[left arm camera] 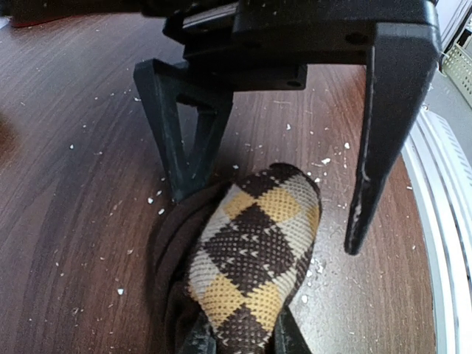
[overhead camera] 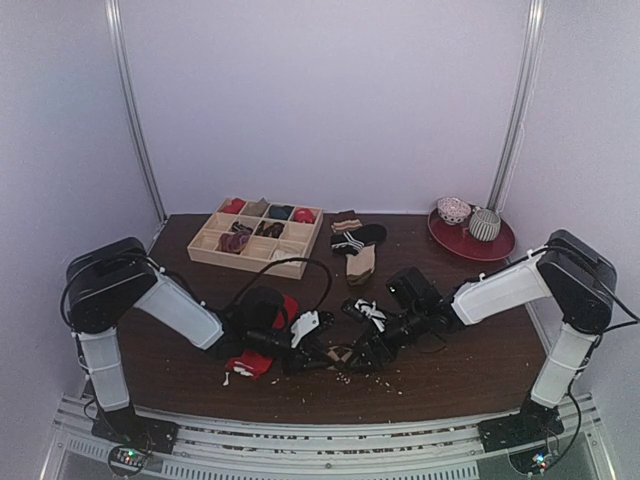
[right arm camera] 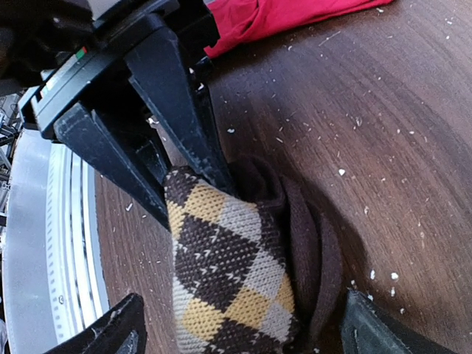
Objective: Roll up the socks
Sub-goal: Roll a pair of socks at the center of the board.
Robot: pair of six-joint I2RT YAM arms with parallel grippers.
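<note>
Left wrist view: our left gripper (left arm camera: 243,338) is pinched narrow on the argyle sock (left arm camera: 251,258). The sock is a folded bundle lying on the table, its long axis running straight away from those fingers toward the right gripper (left arm camera: 265,221). That gripper stands wide, one finger on either side of the sock's far end; we cannot tell whether they touch it. The red sock (right arm camera: 295,15) lies crumpled near the left gripper. The dark wooden table (left arm camera: 66,184) is flecked with white crumbs (left arm camera: 325,160), and pale walls (overhead camera: 320,100) enclose it.
</note>
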